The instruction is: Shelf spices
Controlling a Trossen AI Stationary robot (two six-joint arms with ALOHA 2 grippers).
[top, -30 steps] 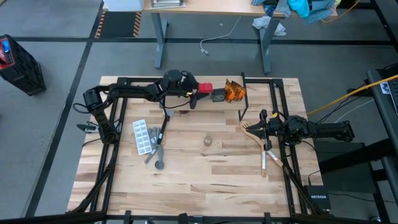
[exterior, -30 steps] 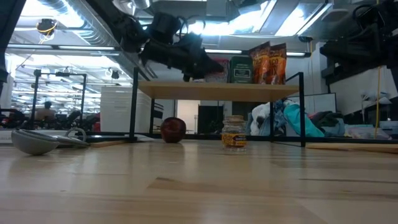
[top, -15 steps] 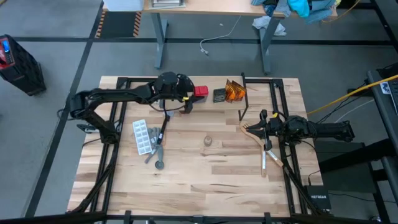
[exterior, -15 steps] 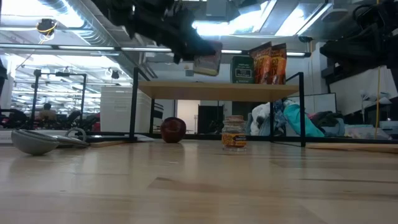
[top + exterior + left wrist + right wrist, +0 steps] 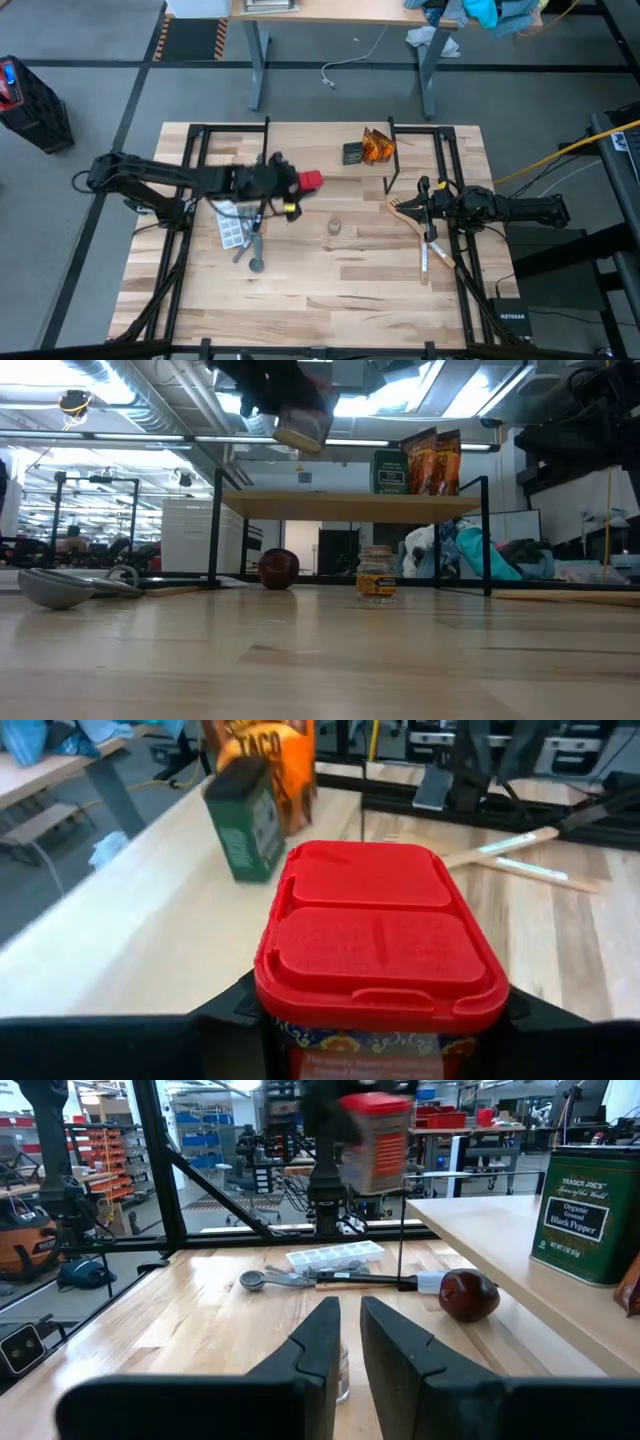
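Above butcher-block table [image 5: 340, 290], red box [image 5: 378, 945] clamped between left fingers [image 5: 225, 1015]; right fingers [image 5: 320, 1342] slightly open, empty.

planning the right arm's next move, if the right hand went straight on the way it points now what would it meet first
Probably the small jar. The right hand is slightly open, low over the table, pointing toward the left arm's side. The jar sits almost directly ahead, just past the fingertips in the right wrist view. Depth is uncertain.

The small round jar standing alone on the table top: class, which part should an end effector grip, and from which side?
Probably the straight side wall of the small jar, coming from straight above. It stands upright on the table with bare wood all round, so fingers can likely drop either side of its body. It is round, so any closing direction should serve.
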